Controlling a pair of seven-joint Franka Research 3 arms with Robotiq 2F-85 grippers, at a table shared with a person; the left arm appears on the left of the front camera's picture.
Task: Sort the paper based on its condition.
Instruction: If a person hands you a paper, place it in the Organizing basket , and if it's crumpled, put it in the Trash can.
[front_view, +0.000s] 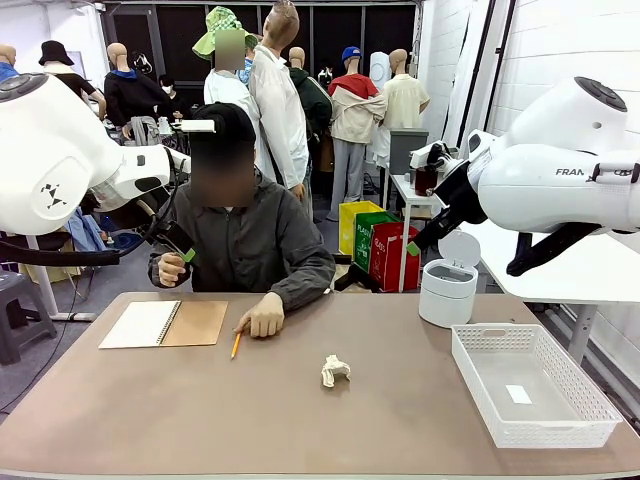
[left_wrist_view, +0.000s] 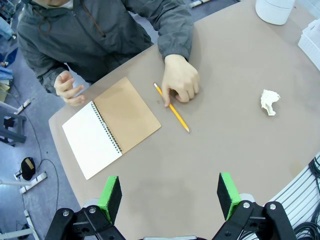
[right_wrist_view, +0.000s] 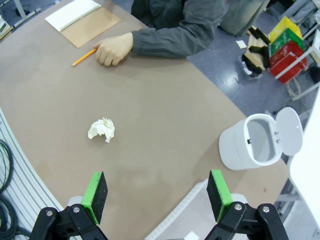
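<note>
Both wide and empty: my right end effector (right_wrist_view: 157, 195) hangs above the desk (right_wrist_view: 165, 90), and my left end effector (left_wrist_view: 170, 192) hangs over the notebook (left_wrist_view: 111, 127) side. The paper (right_wrist_view: 101, 130) is a crumpled wad lying alone mid-desk, well apart from the person's hand (right_wrist_view: 114, 48) with its pencil (right_wrist_view: 83, 57), from the open-lidded bin (right_wrist_view: 252, 145) and from the basket (front_view: 530, 385). I judge this the pre-grasp step, nothing sorted yet; next I'd lower the right over the wad, close lightly since it may skid, and carry it, probably to the bin.
</note>
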